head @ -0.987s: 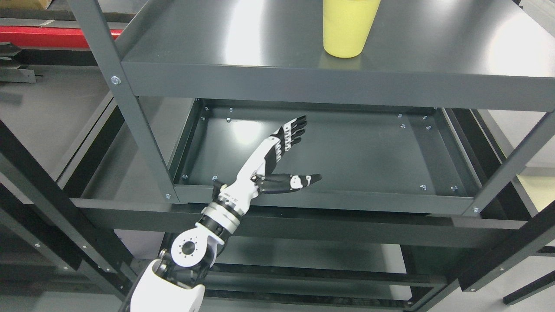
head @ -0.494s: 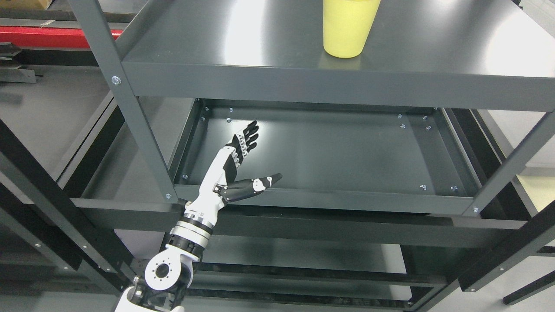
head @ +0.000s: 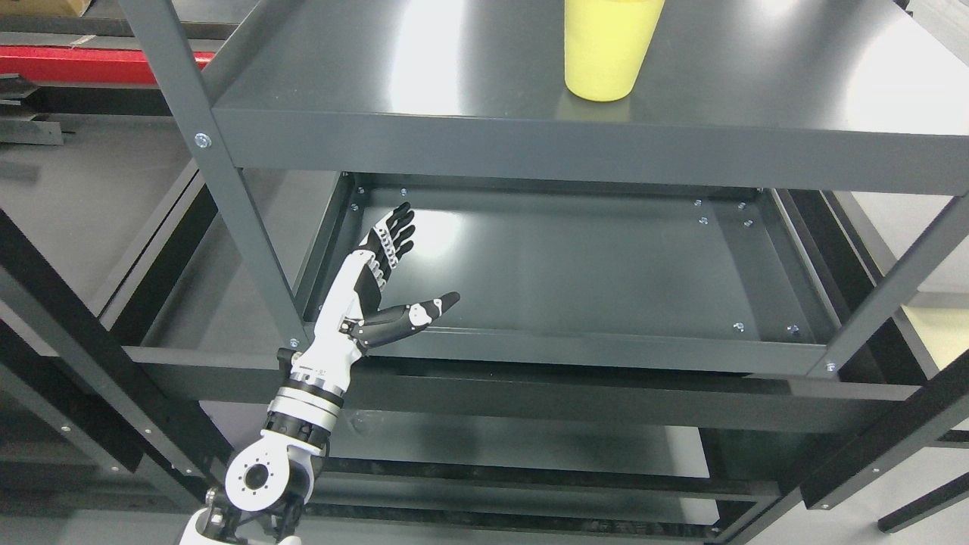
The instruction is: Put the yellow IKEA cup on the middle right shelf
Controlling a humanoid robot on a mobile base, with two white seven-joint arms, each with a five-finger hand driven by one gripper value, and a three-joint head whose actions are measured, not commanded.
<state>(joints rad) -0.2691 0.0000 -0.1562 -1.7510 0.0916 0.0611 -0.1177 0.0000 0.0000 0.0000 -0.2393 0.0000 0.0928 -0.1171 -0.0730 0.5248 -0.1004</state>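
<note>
The yellow cup [head: 610, 47] stands upright on the upper shelf [head: 469, 83] of a dark grey metal rack, a little right of the shelf's middle and set back from its front edge, with a faint yellowish reflection under its base. Nothing touches it, and it looks stably seated, so the placing itself appears done, if this level is indeed the one the task means. Whether it counts as the middle right shelf cannot be confirmed, since the rack's top is outside the view and only part of the structure shows. The cup's rim and upper body are cut off by the top edge of the picture, so its full height and whether anything is inside cannot be told. The left robot hand [head: 382, 284] is well below and to the left of the cup, over the front left corner of the lower tray-like shelf [head: 606, 272], close to the rack's front left post [head: 227, 189]. It holds nothing: the four fingers [head: 394, 231] are stretched out straight, pointing up and back, and the thumb [head: 412, 316] sticks out to the right, a loose, empty posture that fits an arm clear of the work. Its forearm [head: 303, 409] comes up from the lower left edge, where the rest of the arm is cut off. The right arm is not visible at all. Glare on both shelves washes out parts of their surfaces.
</note>
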